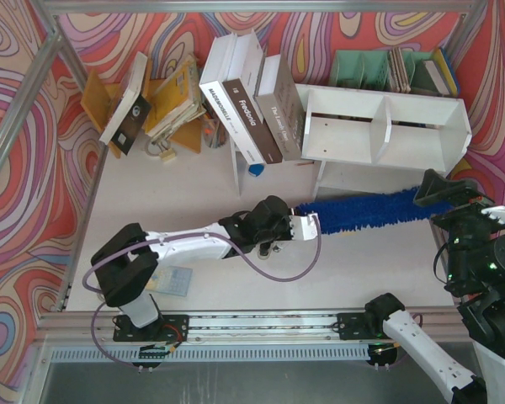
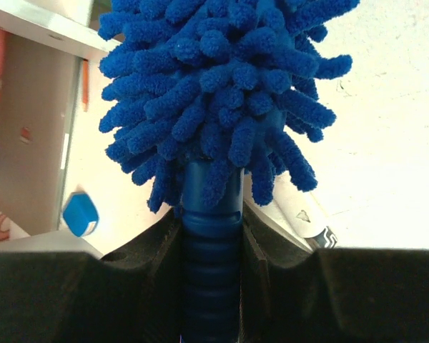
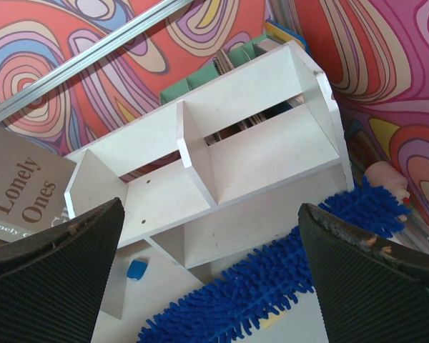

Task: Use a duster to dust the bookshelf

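My left gripper (image 1: 305, 225) is clenched on the slim blue handle of the duster (image 1: 366, 210), right where the handle meets the fluffy head; in the left wrist view the ribbed handle runs straight up between my two dark fingers (image 2: 139, 286), which press it from both sides. From that grip the duster stretches to the right, low over the table (image 1: 194, 194), and its blue fringe runs along the front of the bookshelf (image 1: 387, 126), just beside the bottom shelf. I cannot tell whether the fringe touches the wood. The bookshelf sits at the far right of the table, its two compartments split by a middle divider and facing up toward the top camera. My right gripper (image 3: 211, 236) is released, its jaws spread wide with nothing between them. It hangs above the far tip of the duster, and the right wrist view looks down past both fingertips (image 3: 57, 250) at the bookshelf and the blue head below. A green rack (image 1: 362, 67) of books stands behind the bookshelf against the patterned wall. To its left, several books (image 1: 244, 109) lean on a thin white board, and a small blue object (image 1: 257, 169) lies on the table at their foot.
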Tool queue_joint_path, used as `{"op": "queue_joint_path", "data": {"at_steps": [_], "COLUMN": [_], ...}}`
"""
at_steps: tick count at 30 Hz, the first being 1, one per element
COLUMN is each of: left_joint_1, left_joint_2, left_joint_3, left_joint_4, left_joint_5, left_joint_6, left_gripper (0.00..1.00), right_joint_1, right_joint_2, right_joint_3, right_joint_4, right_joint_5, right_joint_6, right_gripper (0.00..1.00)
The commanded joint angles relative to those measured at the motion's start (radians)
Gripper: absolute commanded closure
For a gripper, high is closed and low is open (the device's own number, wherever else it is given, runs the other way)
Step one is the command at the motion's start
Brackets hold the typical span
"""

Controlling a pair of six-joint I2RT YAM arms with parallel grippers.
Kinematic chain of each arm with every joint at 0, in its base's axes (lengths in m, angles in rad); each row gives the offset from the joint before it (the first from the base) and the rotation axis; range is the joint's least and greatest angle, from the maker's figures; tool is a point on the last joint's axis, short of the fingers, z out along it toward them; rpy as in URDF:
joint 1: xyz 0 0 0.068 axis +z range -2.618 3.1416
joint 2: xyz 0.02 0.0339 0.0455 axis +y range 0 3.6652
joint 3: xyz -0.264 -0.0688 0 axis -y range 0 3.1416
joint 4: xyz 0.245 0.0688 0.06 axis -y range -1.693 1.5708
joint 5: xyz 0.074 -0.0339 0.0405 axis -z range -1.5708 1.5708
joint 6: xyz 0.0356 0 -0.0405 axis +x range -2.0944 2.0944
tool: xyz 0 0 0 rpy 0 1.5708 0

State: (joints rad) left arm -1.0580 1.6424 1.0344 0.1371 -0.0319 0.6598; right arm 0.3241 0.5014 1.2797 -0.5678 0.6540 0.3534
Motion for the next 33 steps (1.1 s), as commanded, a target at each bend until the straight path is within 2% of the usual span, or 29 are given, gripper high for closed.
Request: {"op": "queue_joint_path", "data": {"at_steps": [1,8,13,18,26,29,33], "left_joint_1": [0.010,-0.001,-0.080,-0.153,-0.250,-0.301,-0.348], "left_joint_2": [0.038,0.028,-0.054,-0.142,-0.246,-0.258,-0.283], "left_joint_3": [0.001,-0.028,-0.038,-0.064,-0.102,-0.086,-0.053], "left_joint_4": [0.065,0.072,0.043,0.023,-0.012,-0.072,-0.164], "left_joint_5": [-0.004,-0.015,-0.091,-0.177,-0.358,-0.448,-0.517], "left_joint_6": [-0.049,-0.048,-0.021,-0.072,-0.216,-0.266,-0.412], "left_gripper": [1.00,1.00,1.00,1.00,1.00,1.00,1.00], "right_joint_1": [0.000,0.000,-0.001,-0.001,0.000,0.000,0.000], "right_joint_2": [-0.011,-0.009,-0.006,-0.002,-0.004,-0.007,-0.017], "right_joint_3": [-0.014,-0.015,-0.011,-0.012,-0.015,-0.019,-0.037], "right_joint_4": [-0.007,-0.006,-0.003,0.000,-0.001,-0.007,-0.004], "right_joint_5": [0.010,0.009,0.010,0.004,0.002,0.004,0.021], "right_joint_6": [-0.002,-0.002,-0.003,-0.001,0.002,0.004,-0.003], "right_gripper": [0.05,0.05,0.05,0.05,0.05,0.05,0.05]}}
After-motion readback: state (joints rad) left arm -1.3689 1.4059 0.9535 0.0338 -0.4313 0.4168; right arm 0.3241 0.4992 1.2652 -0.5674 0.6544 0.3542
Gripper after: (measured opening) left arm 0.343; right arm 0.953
